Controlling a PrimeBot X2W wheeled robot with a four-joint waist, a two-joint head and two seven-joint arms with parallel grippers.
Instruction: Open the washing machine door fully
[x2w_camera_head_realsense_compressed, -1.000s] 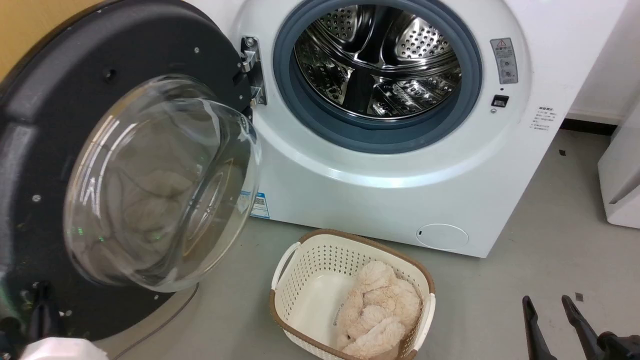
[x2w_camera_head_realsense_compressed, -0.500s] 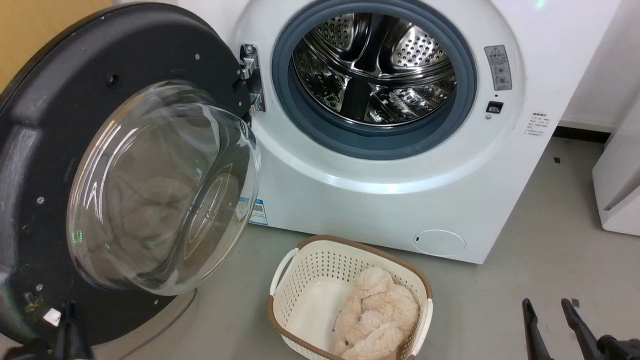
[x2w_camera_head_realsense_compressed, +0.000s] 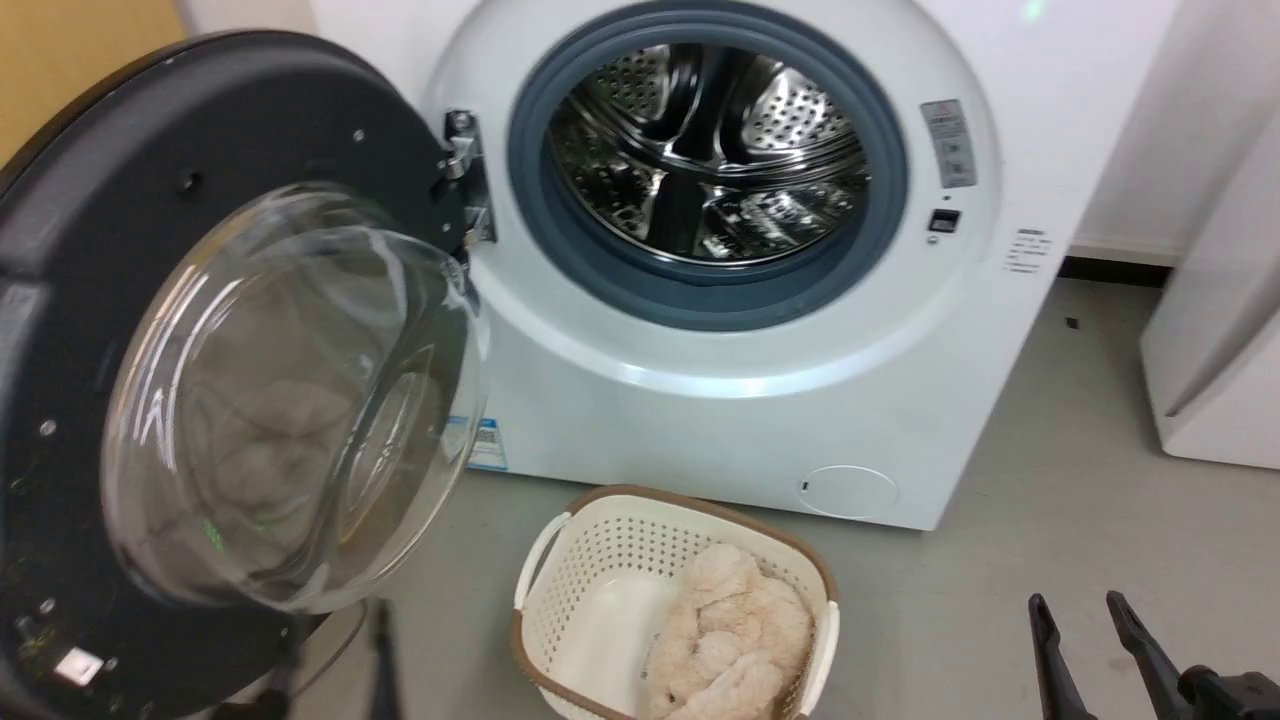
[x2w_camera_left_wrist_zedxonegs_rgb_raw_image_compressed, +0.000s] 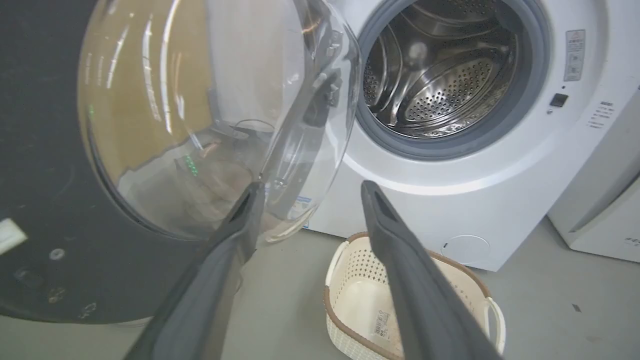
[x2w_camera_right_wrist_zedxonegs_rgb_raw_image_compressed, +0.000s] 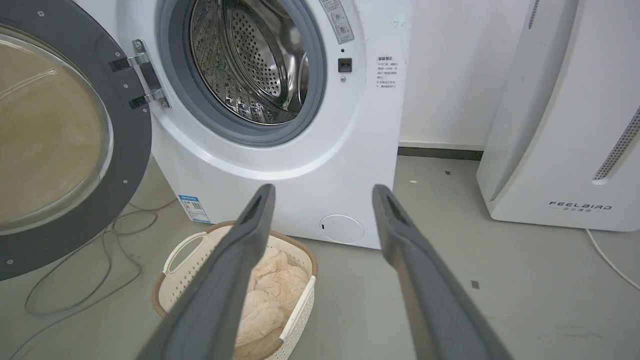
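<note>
The washing machine door (x2w_camera_head_realsense_compressed: 200, 130) stands swung out to the left on its hinge, black with its bulging glass bowl (x2w_camera_head_realsense_compressed: 290, 400) facing me. The white washing machine (x2w_camera_head_realsense_compressed: 700, 400) shows its steel drum (x2w_camera_head_realsense_compressed: 700, 150) and grey gasket. My left gripper (x2w_camera_head_realsense_compressed: 330, 655) hangs blurred below the door's lower edge. In the left wrist view it (x2w_camera_left_wrist_zedxonegs_rgb_raw_image_compressed: 311, 189) is open, pointing past the bowl (x2w_camera_left_wrist_zedxonegs_rgb_raw_image_compressed: 210, 115) at the machine (x2w_camera_left_wrist_zedxonegs_rgb_raw_image_compressed: 450, 200), with nothing between its fingers. My right gripper (x2w_camera_head_realsense_compressed: 1085, 615) is open at the lower right, away from the door (x2w_camera_right_wrist_zedxonegs_rgb_raw_image_compressed: 130, 125).
A cream basket (x2w_camera_head_realsense_compressed: 600, 540) holding a beige plush toy (x2w_camera_head_realsense_compressed: 730, 620) sits on the grey floor before the machine. A white FEELBIRD appliance (x2w_camera_right_wrist_zedxonegs_rgb_raw_image_compressed: 565, 140) stands to the right. A thin cable (x2w_camera_right_wrist_zedxonegs_rgb_raw_image_compressed: 100, 265) lies on the floor under the door.
The camera has shifted, moving the whole scene left and down. My left gripper has moved right from the door's lower left edge to below the bowl. The right gripper holds still.
</note>
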